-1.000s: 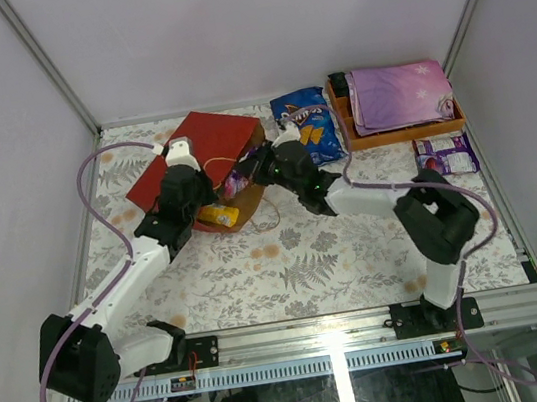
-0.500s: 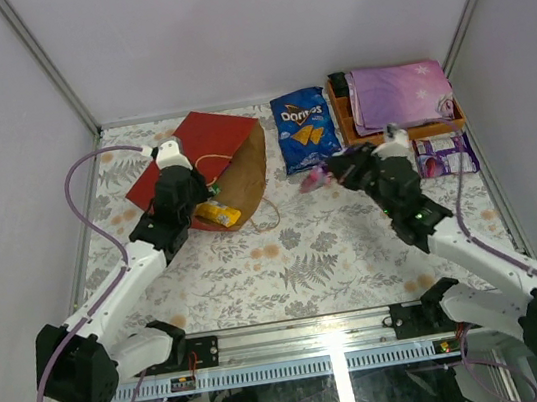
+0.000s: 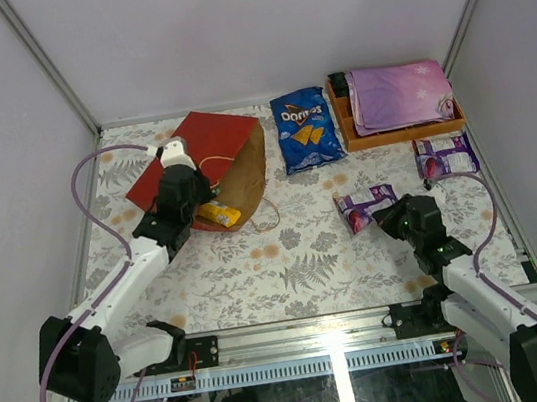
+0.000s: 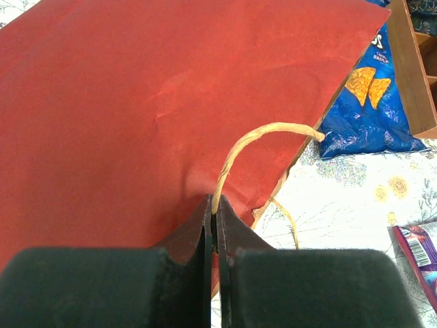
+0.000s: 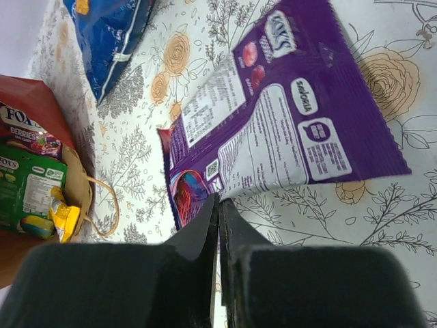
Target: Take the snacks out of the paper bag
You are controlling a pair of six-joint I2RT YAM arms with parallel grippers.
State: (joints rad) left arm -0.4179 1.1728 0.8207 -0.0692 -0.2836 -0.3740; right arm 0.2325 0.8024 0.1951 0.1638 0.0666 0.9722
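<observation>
The red paper bag (image 3: 201, 142) lies on its side at the back left, its brown mouth facing right. My left gripper (image 3: 195, 180) (image 4: 217, 205) is shut on the bag's tan handle (image 4: 263, 133). A yellow pack (image 3: 218, 214), a green pack (image 5: 27, 191) and a Fox's pack (image 5: 26, 133) sit in the bag's mouth. My right gripper (image 3: 385, 213) (image 5: 218, 201) is shut on the near edge of a purple packet (image 3: 362, 205) (image 5: 273, 130), which is held above the table right of the middle. The blue Doritos bag (image 3: 304, 130) lies behind it.
An orange wooden tray (image 3: 402, 132) with a folded purple star-print cloth (image 3: 399, 92) stands at the back right. A second purple packet (image 3: 444, 155) lies in front of it. The bag's other handle loop (image 5: 102, 205) trails on the flowered table cover.
My right arm has swung from the bag's mouth to the right and nearer, carrying the purple packet, which is still held above the table. The left gripper has kept its hold on the handle.
</observation>
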